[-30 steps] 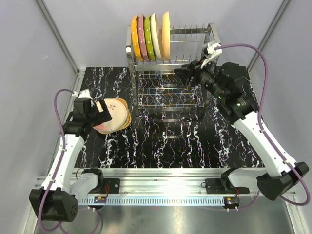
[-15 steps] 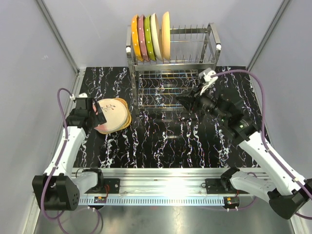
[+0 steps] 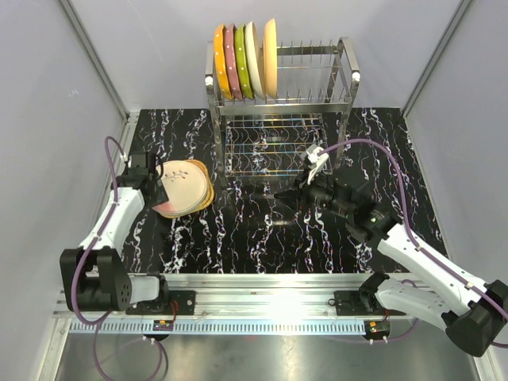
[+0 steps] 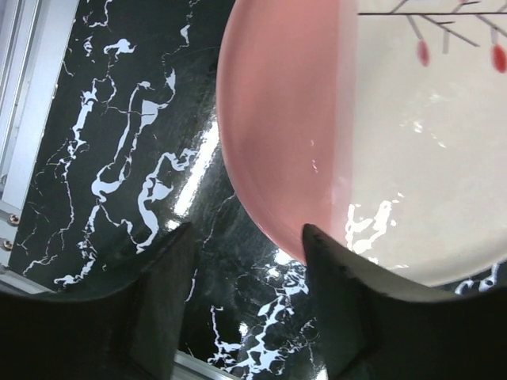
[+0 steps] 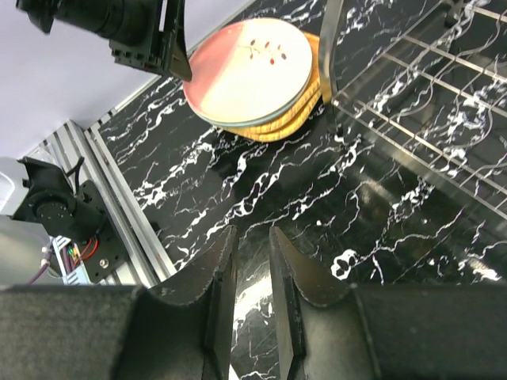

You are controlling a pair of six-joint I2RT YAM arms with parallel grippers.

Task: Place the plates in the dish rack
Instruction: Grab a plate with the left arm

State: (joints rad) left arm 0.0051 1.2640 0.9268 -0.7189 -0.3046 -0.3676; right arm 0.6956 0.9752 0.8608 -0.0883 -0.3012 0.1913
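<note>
Broadly, the black, white-veined bench [image 3: 262,230] carries everything. Well ahead of the right claw [image 5: 253,237], slightly to its right, stands the dish rack [image 3: 317,59], two tiers of shiny steel wire and tubing. Five racked plates [image 3: 246,59] stand on edge at the left end of its upper row: orange, pink, lime-green with white dots, cream and tan.

Just right of the left claw [image 4: 249,237] the stack [image 3: 186,188] of remaining plates lies flat on the bench. Its top plate [image 4: 396,142] is mostly cream, pink along one side, with a thin sprig dotted red, and tan rims show beneath it.

The left claw is about half open and closing, the pink rim facing its gap, gripping nothing. The right claw hovers over bare bench, fingers drawn almost together, also gripping nothing.
</note>
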